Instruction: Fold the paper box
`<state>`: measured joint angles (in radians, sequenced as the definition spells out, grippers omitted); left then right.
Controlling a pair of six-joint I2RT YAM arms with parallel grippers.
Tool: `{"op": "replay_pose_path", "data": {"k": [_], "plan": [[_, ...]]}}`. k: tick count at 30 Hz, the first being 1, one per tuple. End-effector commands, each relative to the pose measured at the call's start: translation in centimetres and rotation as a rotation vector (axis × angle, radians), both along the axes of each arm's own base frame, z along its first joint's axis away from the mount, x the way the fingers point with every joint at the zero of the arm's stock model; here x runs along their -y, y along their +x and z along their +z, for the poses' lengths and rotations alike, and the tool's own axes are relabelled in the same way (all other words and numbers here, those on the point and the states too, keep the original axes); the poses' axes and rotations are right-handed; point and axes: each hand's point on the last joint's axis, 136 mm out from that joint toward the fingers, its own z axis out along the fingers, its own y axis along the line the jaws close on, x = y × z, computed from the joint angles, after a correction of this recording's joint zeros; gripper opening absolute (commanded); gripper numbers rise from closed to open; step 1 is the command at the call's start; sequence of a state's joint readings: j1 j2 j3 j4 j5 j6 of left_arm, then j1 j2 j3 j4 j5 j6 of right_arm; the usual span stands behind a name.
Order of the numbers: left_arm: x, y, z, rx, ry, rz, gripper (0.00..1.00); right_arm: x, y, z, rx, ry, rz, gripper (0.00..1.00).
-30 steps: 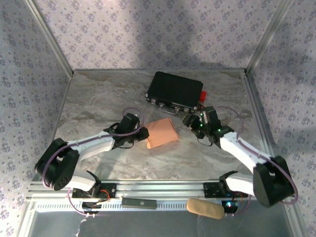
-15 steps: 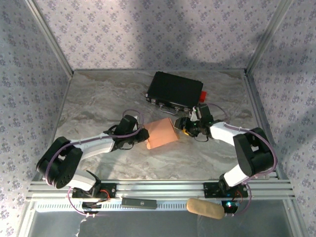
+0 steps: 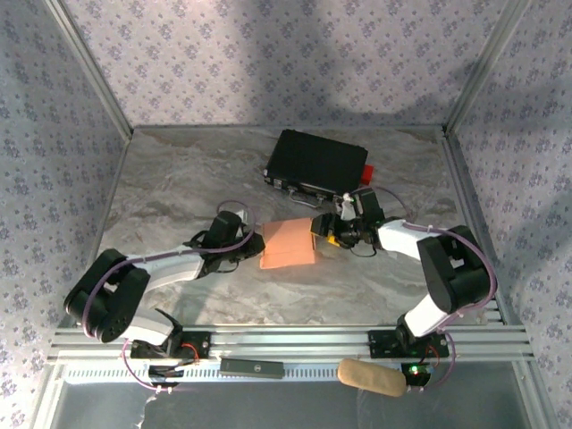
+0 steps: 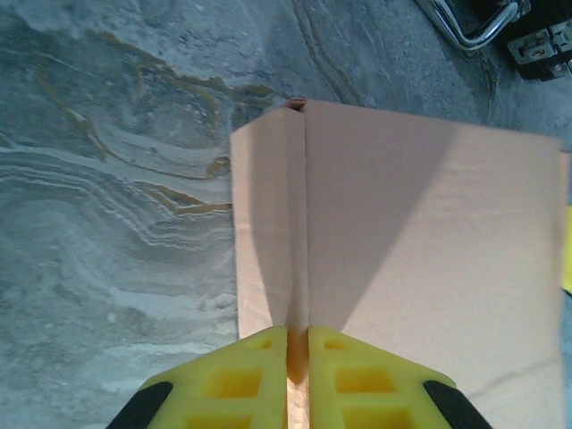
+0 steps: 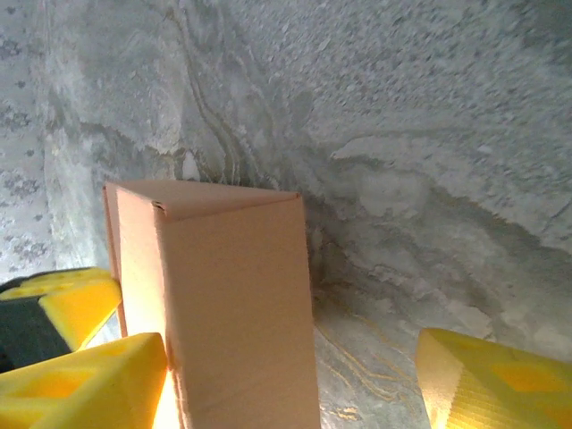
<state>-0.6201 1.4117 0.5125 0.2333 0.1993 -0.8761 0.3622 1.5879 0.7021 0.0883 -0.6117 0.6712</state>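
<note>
- The salmon-orange thin cardboard paper box lies just below the centre of the top view, on the grey marbled table top, between the two grippers.
- The left gripper meets the box's left edge in the top view. In the left wrist view its yellow pads are pressed almost together at the bottom of the frame. A thin ridge of the cardboard, running up the frame along a fold line, is pinched between them.
- The right gripper sits at the box's right edge in the top view. In the right wrist view its jaws stand wide apart. One yellow finger in the lower left corner touches the side of the box, and the other finger in the lower right corner is well clear of it, with bare table between.
- In that view the box stands as a squared-up sleeve, its open end toward the upper left of the frame.
- A black hard case with metal latches lies above the box in the top view, apart from it; its metal handle shows in the upper right of the left wrist view.
</note>
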Motion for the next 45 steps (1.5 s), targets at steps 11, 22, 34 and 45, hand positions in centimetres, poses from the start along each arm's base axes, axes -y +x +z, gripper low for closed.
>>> {"op": "replay_pose_path", "data": {"k": [11, 22, 34, 45], "plan": [[-2.4, -1.3, -3.0, -0.064, 0.100, 0.009, 0.10, -3.9, -1.1, 1.4, 0.024, 0.184, 0.124, 0.75], [-2.2, -1.0, -2.3, -0.046, 0.090, 0.001, 0.14, -5.0, -1.0, 1.6, -0.031, 0.246, 0.063, 0.59], [-3.5, -0.5, 5.9, 0.262, 0.116, -0.026, 0.56, -4.5, 0.2, 2.2, -0.246, 0.317, -0.101, 0.43], [0.5, -3.4, 11.4, 0.780, 0.475, -0.491, 0.57, -0.6, -1.6, 2.0, -0.699, 0.300, -0.236, 0.43]]}}
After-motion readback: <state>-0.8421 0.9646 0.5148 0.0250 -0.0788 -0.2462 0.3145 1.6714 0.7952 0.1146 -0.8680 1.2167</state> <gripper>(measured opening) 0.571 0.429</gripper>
